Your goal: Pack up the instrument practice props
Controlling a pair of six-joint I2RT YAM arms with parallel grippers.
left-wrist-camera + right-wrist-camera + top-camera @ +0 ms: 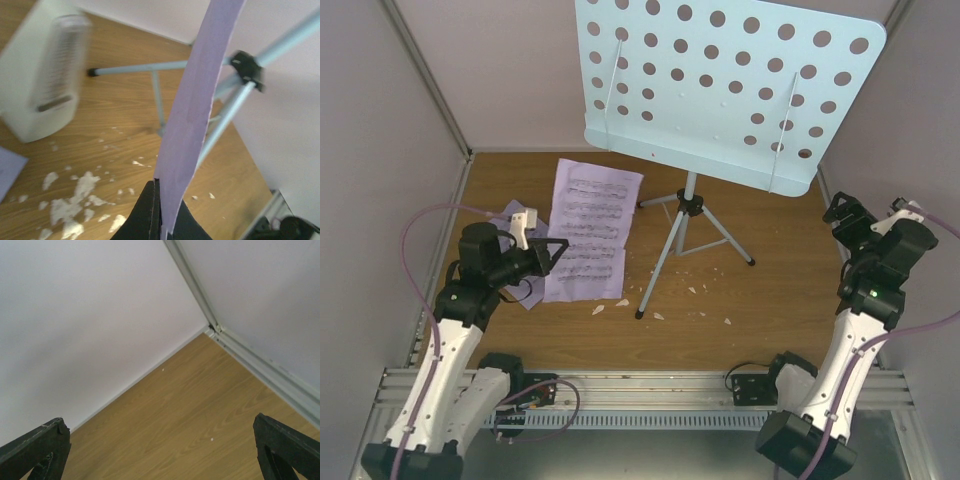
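Three props stand or lie on the wooden table (775, 315). One sheet-music page (592, 225), white with printed notes, lies left of centre, and the left gripper (560, 252) is clamped on its left edge. In the left wrist view the black fingers (150, 215) are pressed together on the paper, which rises away from them almost edge-on. Behind that page, hidden from above, stands the small white metronome (525, 228), upright; the wrist camera shows it blurred. A second sheet (508, 213) shows partly from under the left arm.

Right of the page stands the music stand (720, 80), its pale blue perforated desk tilted high over the back of the table and its tripod legs (688, 235) spread on the wood at the centre. Small white scraps (598, 309) are scattered near the foot of the legs.

Well apart from all of this, the right gripper (845, 212) hangs by the right wall, its jaws spread wide with nothing between them. Its camera shows only bare wood and the corner of the pale walls (75, 315).
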